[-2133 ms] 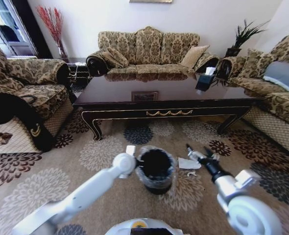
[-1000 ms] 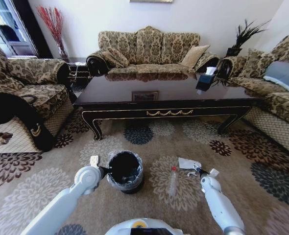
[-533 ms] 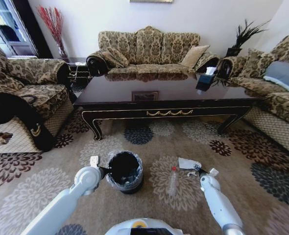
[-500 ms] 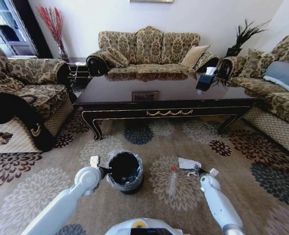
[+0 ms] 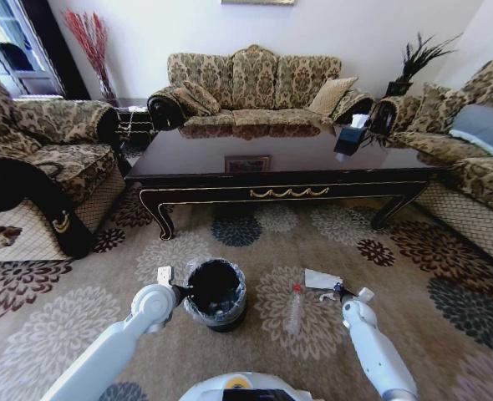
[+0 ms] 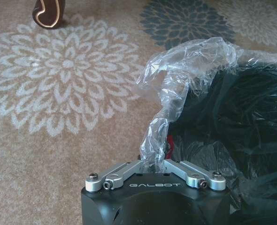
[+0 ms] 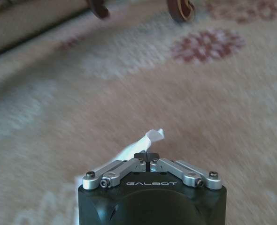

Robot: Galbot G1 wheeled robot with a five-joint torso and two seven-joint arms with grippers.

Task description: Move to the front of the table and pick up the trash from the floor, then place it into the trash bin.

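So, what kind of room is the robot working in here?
Most likely a home living room: patterned sofas stand around a low dark table, and a floral carpet covers the floor.

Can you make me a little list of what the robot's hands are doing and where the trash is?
left gripper: shut on the plastic bag at the trash bin's rim
right gripper: low over the floor, shut on the white paper
bottle: lying on the floor between bin and right gripper
other white paper: on the floor near the right gripper
table: behind the trash
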